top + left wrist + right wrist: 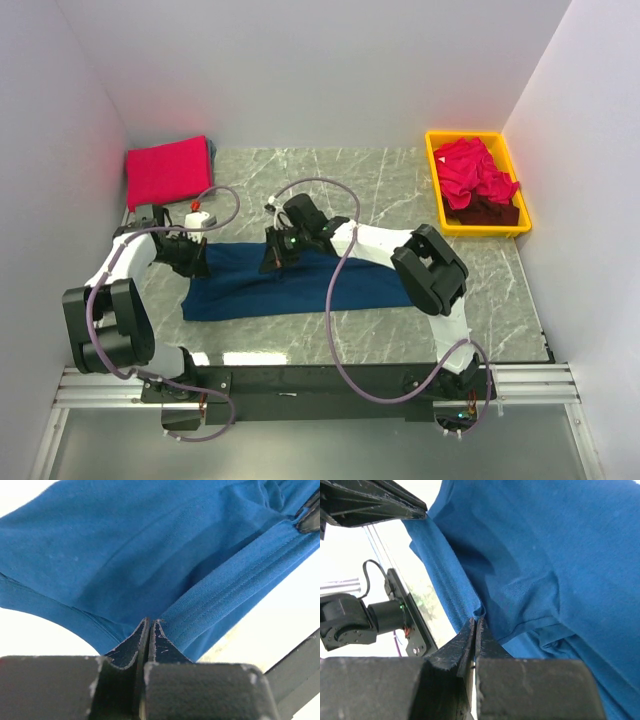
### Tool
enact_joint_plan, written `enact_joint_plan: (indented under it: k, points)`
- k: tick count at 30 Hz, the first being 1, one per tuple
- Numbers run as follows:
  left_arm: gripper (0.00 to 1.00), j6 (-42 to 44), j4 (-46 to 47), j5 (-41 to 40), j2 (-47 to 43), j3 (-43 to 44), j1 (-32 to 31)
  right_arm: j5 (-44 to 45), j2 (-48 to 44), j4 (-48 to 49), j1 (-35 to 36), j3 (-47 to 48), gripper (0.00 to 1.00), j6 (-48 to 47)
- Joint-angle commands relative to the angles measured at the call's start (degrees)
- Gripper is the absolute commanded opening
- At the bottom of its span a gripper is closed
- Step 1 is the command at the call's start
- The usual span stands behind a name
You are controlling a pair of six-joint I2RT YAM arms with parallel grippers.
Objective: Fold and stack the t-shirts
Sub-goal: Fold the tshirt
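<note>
Navy t-shirt (300, 290) lies spread, its far edge clamped in the left gripper (197, 264) and the right gripper (271, 261)

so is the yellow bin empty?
No, the yellow bin holds crumpled red-pink t-shirts and a dark maroon one.
</note>
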Motion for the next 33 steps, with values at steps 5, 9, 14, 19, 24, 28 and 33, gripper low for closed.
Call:
enact_joint_plan:
  k: [5, 9, 14, 19, 24, 28, 33]
  points:
    - [0.04, -3.42, 6.25, -0.05, 1.83, 2.98, 0.12, 2.36, 1.4, 2.97, -1.41, 3.47, 0.0, -1.41]
    - [0.04, -5.53, 8.72, -0.58, 3.4, 3.78, 0.12, 3.5, 3.68, 2.62, -1.5, 5.32, 0.0, -1.94]
    - [0.07, -6.85, 11.27, -1.72, 5.6, 4.48, 0.21, 8.67, 4.83, 2.62, -1.59, 5.94, 0.0, -2.47]
    - [0.26, -8.53, 13.91, -2.86, 7.98, 5.79, 0.12, 12.9, 5.0, 1.93, -1.68, 5.93, 0.05, -3.34]
    - [0.51, -9.49, 13.38, -3.65, 4.39, 6.07, 0.21, 18.87, 4.93, -10.02, -2.37, 14.71, 0.63, -9.48]
    - [0.51, -10.19, 10.93, -2.95, -2.11, 4.4, 0.03, 12.94, -0.78, -14.51, -6.15, 14.03, 0.68, -17.05]
    - [0.45, -10.37, 6.26, -4.18, -7.84, 2.2, -3.21, 5.35, -5.98, -25.48, -11.51, 12.88, 0.65, -26.69]
